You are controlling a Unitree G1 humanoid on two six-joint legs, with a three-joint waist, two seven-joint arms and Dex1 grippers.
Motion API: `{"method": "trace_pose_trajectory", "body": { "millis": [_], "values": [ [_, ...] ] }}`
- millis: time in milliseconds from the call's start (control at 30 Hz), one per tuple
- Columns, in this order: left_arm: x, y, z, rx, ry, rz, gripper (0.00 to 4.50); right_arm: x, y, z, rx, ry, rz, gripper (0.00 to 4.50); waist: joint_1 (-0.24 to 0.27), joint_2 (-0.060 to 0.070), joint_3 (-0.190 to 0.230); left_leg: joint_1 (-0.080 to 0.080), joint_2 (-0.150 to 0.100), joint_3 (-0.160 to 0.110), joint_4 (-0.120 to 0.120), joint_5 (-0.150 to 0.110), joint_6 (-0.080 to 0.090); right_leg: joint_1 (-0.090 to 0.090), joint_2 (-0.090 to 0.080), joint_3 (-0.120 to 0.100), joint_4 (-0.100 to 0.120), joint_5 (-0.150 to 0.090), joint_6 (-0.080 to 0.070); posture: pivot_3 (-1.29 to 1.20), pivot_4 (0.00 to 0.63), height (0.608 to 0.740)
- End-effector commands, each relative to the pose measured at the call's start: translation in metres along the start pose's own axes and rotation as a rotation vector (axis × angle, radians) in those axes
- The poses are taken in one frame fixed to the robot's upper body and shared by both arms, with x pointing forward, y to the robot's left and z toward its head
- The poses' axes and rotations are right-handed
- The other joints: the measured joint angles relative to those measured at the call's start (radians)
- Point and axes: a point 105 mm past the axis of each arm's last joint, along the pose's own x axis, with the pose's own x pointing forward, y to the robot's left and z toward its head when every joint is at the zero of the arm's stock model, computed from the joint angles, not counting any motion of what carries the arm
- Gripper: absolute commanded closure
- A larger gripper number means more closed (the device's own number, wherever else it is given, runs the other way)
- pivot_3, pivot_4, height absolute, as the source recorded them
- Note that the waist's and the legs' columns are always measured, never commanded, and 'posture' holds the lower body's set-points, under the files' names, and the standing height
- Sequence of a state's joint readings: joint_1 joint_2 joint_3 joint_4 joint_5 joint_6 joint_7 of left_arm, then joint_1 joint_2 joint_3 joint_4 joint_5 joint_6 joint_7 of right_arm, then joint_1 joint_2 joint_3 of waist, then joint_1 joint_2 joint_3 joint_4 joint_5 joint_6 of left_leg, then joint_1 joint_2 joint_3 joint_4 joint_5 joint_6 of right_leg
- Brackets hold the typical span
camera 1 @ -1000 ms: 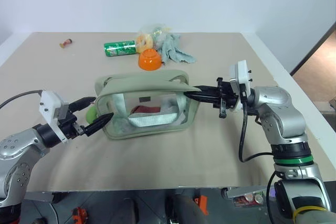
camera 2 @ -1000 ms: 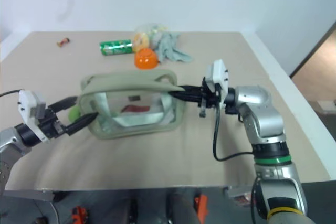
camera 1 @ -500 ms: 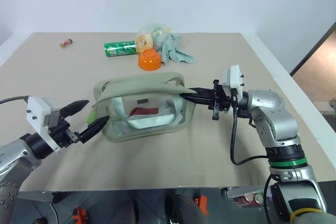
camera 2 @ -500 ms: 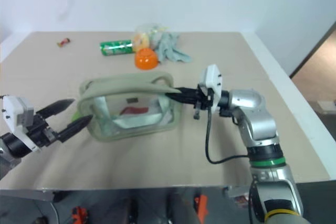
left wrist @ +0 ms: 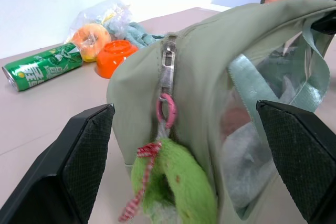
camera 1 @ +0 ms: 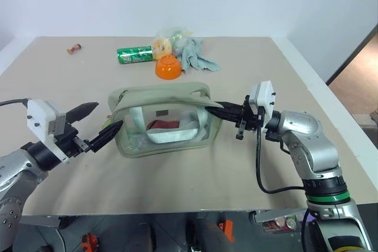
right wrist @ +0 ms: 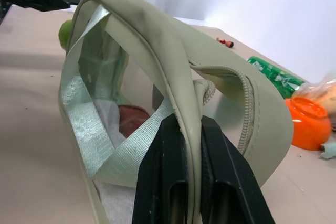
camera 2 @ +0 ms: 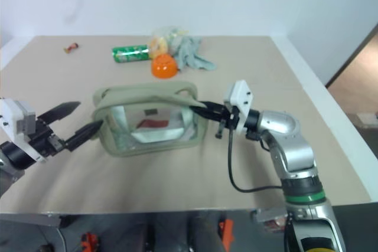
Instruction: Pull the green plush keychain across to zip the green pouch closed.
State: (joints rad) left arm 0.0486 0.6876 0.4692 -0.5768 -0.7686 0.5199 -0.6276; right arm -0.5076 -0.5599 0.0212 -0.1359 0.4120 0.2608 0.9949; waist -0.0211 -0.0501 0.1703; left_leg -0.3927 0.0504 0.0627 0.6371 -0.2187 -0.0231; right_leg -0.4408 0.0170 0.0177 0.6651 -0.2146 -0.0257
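My right gripper (right wrist: pixel 191 129) is clamped on the top rim of the green pouch (camera 1: pixel 168 119), anchoring its 3 o'clock end so the zipper has something to pull against. The green plush keychain (left wrist: pixel 173 184) hangs off the slider at the 9 o'clock end. My left gripper (camera 1: pixel 100 123), level and aimed at it, stands spread wide, holding nothing.

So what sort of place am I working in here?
Probably a lab or test room: a plain beige table against bare white walls, set with loose props like a green drink can and an orange bowl.
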Motion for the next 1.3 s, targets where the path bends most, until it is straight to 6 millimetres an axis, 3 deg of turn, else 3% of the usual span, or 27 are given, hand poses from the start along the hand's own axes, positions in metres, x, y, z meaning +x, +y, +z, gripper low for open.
{"method": "trace_pose_trajectory", "body": {
  "millis": [33, 467, 733, 1067, 1300],
  "values": [
    [0.003, 0.0, 0.008, 0.029, -0.018, -0.03, 0.0, -0.006, -0.006, 0.022, -0.07, -0.049, -0.03, 4.44, -0.001, 0.0, 0.0, 0.0, 0.0, 0.0, 0.0, 0.0, 0.0, 0.0, 0.0, 0.0, 0.0, 0.0, 0.0, 0.0, 0.15, 0.74],
    [0.001, 0.009, -0.001, -0.037, -0.004, -0.013, 0.0, -0.02, -0.014, 0.02, -0.073, -0.006, -0.122, 4.44, -0.001, 0.0, 0.0, 0.0, 0.0, 0.0, 0.0, 0.0, 0.0, 0.0, 0.0, 0.001, 0.0, 0.0, 0.0, 0.0, 0.15, 0.74],
    [0.005, 0.033, -0.018, -0.025, 0.034, 0.121, 0.0, -0.012, -0.006, 0.016, -0.069, -0.024, -0.093, 4.44, -0.001, 0.0, 0.0, 0.0, 0.0, 0.0, 0.0, 0.0, 0.0, 0.0, 0.001, 0.0, 0.0, 0.0, 0.0, 0.0, 0.15, 0.74],
    [0.018, 0.012, -0.029, -0.112, 0.039, 0.005, 0.0, -0.013, -0.005, 0.012, -0.08, -0.016, -0.091, 4.44, -0.002, 0.0, 0.0, 0.0, 0.0, 0.0, 0.0, 0.0, 0.0, 0.0, 0.001, 0.0, 0.0, 0.0, 0.0, 0.0, 0.15, 0.74],
    [0.018, 0.017, -0.037, -0.093, 0.069, 0.01, 0.0, -0.015, -0.005, 0.012, -0.088, -0.01, -0.092, 4.44, -0.002, 0.0, 0.0, 0.0, 0.0, 0.0, 0.0, 0.0, 0.0, 0.0, 0.0, 0.0, 0.0, 0.0, 0.0, 0.0, 0.15, 0.74]
  ]
}}
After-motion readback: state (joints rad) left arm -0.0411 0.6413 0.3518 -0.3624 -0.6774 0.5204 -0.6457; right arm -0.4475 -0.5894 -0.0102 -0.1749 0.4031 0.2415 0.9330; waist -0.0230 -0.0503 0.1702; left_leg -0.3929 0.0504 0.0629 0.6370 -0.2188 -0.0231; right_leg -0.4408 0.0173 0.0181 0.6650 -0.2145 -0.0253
